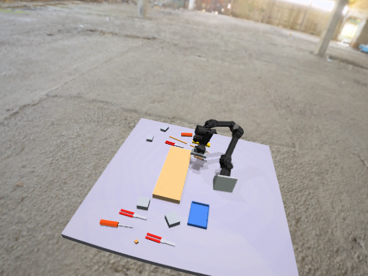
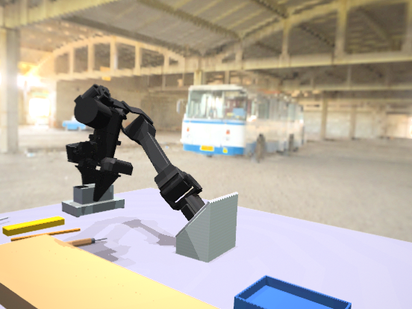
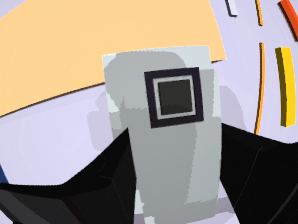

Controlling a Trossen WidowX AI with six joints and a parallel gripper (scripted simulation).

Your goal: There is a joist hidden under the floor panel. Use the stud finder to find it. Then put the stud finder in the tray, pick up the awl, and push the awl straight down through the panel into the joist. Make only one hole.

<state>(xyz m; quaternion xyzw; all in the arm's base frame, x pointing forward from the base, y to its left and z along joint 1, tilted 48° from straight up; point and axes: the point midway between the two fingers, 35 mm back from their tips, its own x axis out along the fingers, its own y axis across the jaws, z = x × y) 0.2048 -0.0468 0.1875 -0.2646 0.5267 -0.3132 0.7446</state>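
The grey stud finder is in my gripper, which is shut on its raised body. It hangs level above the table, beside the far end of the tan floor panel. Its dark square display faces the wrist camera. The awl lies on the table near the panel's edge, with a wooden handle and thin metal tip. The blue tray is empty. The joist is hidden.
A yellow bar and thin orange sticks lie near the panel's far end. Grey blocks, red-handled tools and an orange screwdriver lie around its near end.
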